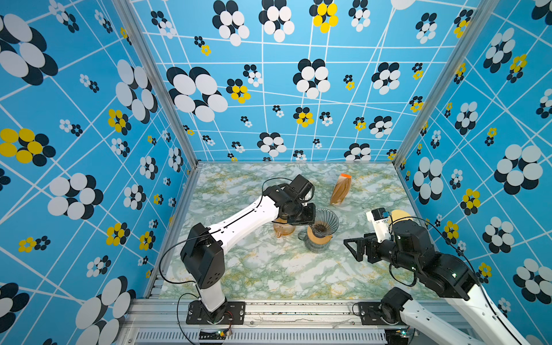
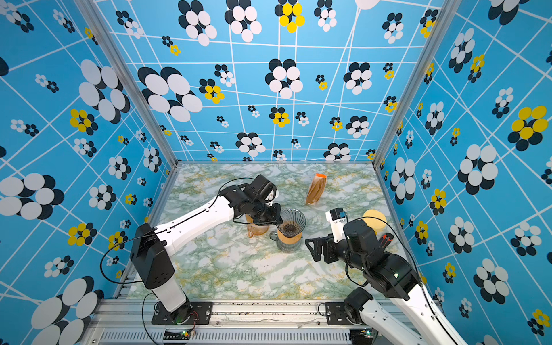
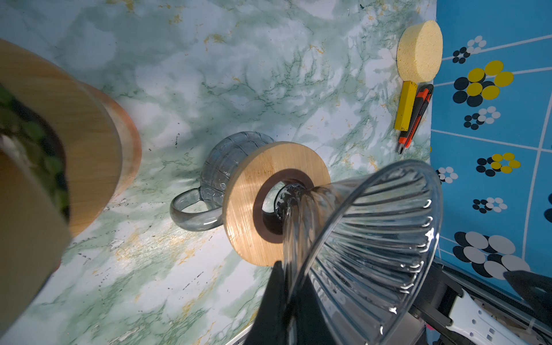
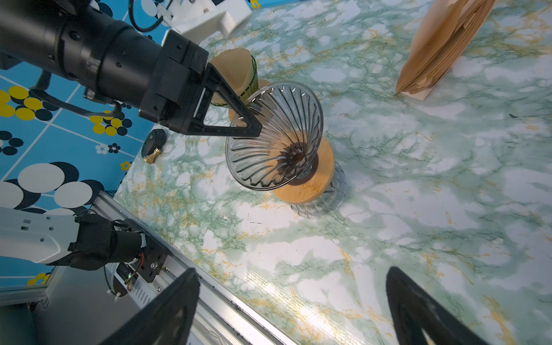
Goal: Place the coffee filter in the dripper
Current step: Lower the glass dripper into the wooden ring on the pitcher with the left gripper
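Paper filter: a tan cone of thin paper (image 4: 231, 67) stands mouth-up in a green ribbed holder over an amber translucent cup (image 1: 283, 228), just beside the dripper on the side away from the right arm.
Glass dripper: a clear ribbed glass funnel (image 4: 274, 137) has its stem at the hole of a round wooden collar (image 4: 310, 182), which rests on a grey glass mug (image 3: 209, 185). It holds no filter and seems tipped out of upright.
Handling: the filter looks very light, soft and easy to crease, so it should need only a gentle pinch. The upper edge of the cone that shows above the green holder is probably the best place to take it, with one wall between the pads. A hard squeeze would likely flatten the cone.
Left jaws: closed on the dripper's rim, on the side nearest the cup. The filter sits close behind them, and I cannot tell whether it touches them.
Right jaws: spread wide and empty, high over the green-veined marble-patterned surface (image 1: 268, 268), near the dripper on the side opposite the cup. The dripper stands between them and the filter.
Spare filters: a brown paper pack (image 1: 340, 189) stands well beyond the dripper, untouched.
Risk: the glass is fragile and its rim probably slippery, so reaching across it for the filter could knock it.
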`<state>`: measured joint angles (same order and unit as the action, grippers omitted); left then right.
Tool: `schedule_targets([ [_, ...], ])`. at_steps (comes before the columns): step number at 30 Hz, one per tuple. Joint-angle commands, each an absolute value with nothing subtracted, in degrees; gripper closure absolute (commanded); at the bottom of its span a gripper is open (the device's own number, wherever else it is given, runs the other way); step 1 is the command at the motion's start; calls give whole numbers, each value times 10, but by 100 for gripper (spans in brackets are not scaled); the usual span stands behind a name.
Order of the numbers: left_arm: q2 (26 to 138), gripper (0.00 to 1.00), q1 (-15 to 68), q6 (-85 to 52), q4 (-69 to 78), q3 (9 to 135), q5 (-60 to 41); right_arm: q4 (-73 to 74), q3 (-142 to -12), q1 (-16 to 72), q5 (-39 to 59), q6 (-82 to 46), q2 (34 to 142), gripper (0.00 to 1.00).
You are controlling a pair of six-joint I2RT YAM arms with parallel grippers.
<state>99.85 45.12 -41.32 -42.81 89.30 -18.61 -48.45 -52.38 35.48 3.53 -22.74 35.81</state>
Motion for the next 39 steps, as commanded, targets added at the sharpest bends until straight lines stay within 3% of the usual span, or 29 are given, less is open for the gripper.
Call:
schedule_targets([
  [1, 1002, 91, 453, -411, -415, 885, -184, -469, -519, 353, 44, -232, 360, 1],
  [39, 1017, 92, 450, -415, -395, 858, -188, -468, -515, 353, 51, -235, 363, 2],
])
